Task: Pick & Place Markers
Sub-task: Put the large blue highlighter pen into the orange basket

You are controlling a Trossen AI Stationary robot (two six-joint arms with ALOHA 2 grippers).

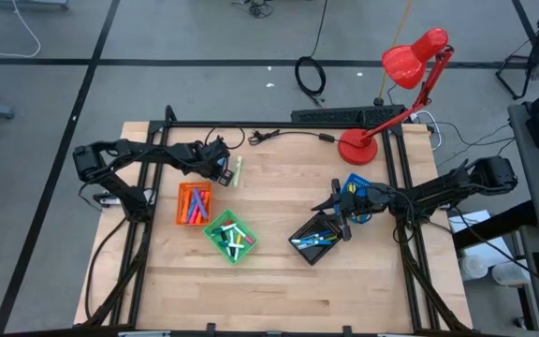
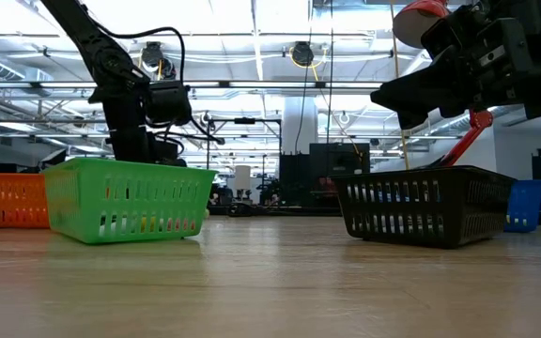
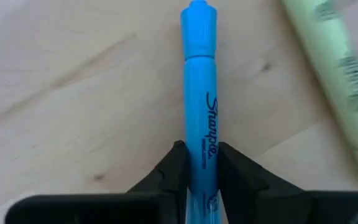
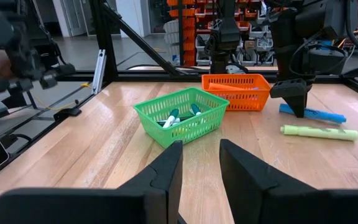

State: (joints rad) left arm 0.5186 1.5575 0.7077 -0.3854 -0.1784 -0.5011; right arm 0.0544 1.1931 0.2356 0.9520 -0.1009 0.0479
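Blue marker (image 3: pixel 200 106), "Sharpie" script, left end effector (image 3: pixel 199 171) clamped

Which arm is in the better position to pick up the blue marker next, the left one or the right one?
Probably the left. The left gripper already has its fingers on either side of the blue marker on the table. The right gripper is open above the black tray, far away.

Both arms are dark and jointed, each tool (image 4: pixel 197 168) ending in two black wedge-shaped fingers.
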